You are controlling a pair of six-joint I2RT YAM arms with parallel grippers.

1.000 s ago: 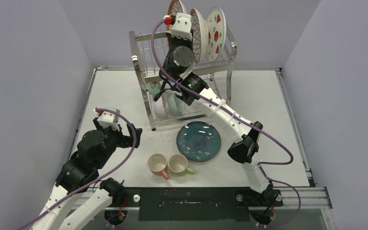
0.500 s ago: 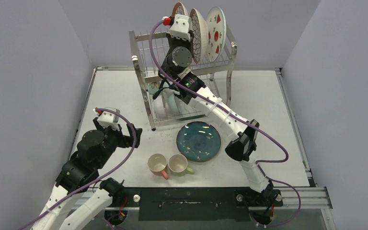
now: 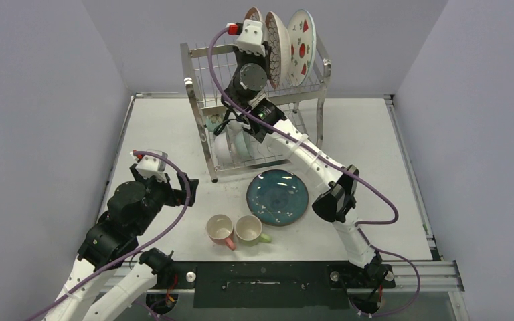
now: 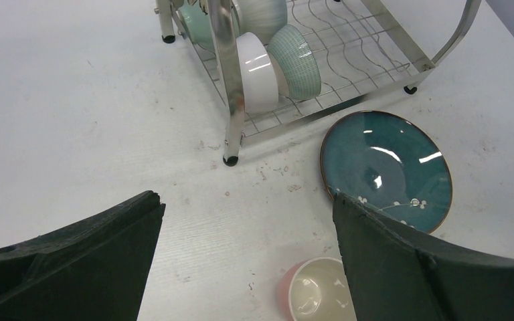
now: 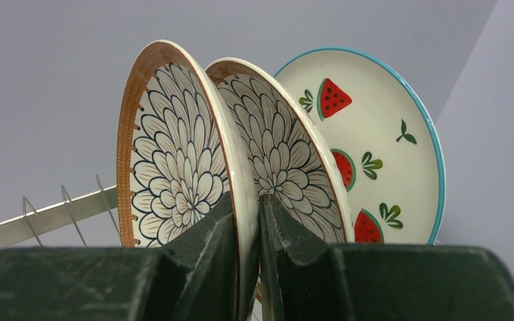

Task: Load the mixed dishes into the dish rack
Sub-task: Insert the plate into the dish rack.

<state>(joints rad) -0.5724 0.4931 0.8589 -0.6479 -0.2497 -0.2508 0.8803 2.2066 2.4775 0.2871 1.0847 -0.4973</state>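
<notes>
the right arm (image 3: 251,77) covers most of the leftmost petal plate (image 3: 250,12) in the top view; from the left wrist, the pink mug (image 4: 311,294) is cut by the bottom edge, the dish rack (image 4: 231,80) by the top, and a finger (image 4: 428,267) of the left gripper (image 4: 244,200) hides the near rim of the teal plate (image 4: 388,167)

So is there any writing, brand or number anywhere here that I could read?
None: no word, number or logo is readable in any view.
The held petal plate, second petal plate and watermelon plate carry pictures only.
The pink mug and green mug look plain.
</notes>
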